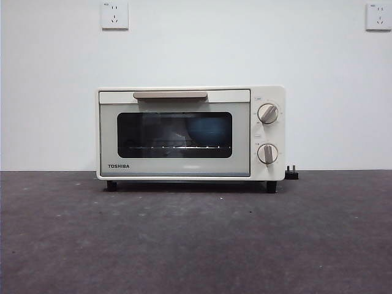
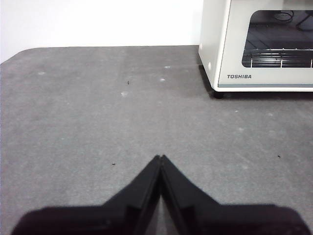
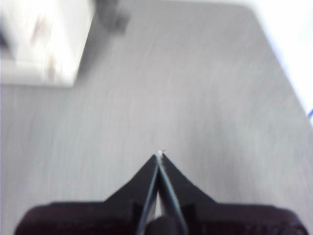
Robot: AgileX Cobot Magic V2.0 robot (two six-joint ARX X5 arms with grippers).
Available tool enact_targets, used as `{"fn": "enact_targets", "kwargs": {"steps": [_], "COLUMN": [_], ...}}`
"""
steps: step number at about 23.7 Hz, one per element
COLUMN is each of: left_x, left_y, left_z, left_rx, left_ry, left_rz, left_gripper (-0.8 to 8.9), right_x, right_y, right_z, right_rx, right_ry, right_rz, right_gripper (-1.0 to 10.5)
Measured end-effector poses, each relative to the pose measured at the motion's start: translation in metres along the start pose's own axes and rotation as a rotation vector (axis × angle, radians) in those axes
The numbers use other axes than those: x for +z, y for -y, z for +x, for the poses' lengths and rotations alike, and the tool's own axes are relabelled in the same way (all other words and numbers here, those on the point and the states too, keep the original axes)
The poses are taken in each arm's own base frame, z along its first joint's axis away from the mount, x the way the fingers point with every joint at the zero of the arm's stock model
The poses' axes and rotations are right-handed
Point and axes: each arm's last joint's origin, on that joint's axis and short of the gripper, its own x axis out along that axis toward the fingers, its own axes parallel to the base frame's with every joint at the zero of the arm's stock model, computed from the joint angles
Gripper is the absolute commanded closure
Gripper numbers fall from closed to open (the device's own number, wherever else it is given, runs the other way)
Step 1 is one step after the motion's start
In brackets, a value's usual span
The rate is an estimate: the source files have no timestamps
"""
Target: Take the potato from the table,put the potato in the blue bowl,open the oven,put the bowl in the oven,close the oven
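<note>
White wall with two sockets [image 1: 114, 15] forms the backdrop; the table [image 1: 196, 245], dark grey and speckled, spans the foreground. The oven [image 1: 190, 133] stands on its black feet at the table's far side, its door shut, the beige bar handle [image 1: 170, 95] running across the top of the door, two knobs [image 1: 267, 113] at its right. Through the dark glass a blue rounded form, taken to be the blue bowl [image 1: 208, 131], sits on the rack toward the right of the chamber. The potato cannot be made out; it is presumably inside the bowl, but the glass is too dark to tell.

Left gripper [image 2: 160, 157]: jaws pressed together, empty, above bare table, the oven's front corner ahead of it and off to one side. Right gripper [image 3: 160, 155]: jaws likewise together and empty, view blurred, the oven's pale side near one corner of the picture. Neither arm appears in the front view.

Judgement: with bowl inside and door shut, the task looks complete. Any further move would turn on the handle's horizontal axis, both grippers standing well apart from it.
</note>
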Motion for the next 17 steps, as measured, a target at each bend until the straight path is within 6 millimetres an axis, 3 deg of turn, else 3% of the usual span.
{"fn": "enact_targets", "kwargs": {"steps": [2,6,12,17], "left_x": [0.000,0.000,0.000,0.000], "left_y": [0.000,0.000,0.000,0.000], "left_z": [0.000,0.000,0.000,0.000], "left_rx": [0.000,0.000,0.000,0.000], "left_ry": [0.000,0.000,0.000,0.000], "left_rz": [0.000,0.000,0.000,0.000], "left_gripper": [8.17,8.17,8.17,8.17], "right_x": [-0.009,-0.046,-0.090,-0.132], "right_y": [-0.001,-0.004,-0.005,-0.011], "right_z": [0.020,0.061,0.085,0.108], "right_rx": [-0.010,0.066,0.017,0.049], "right_ry": [0.113,0.319,0.492,0.447], "right_rz": [0.037,0.059,0.069,0.032], "right_gripper": [9.5,9.5,9.5,9.5]}}
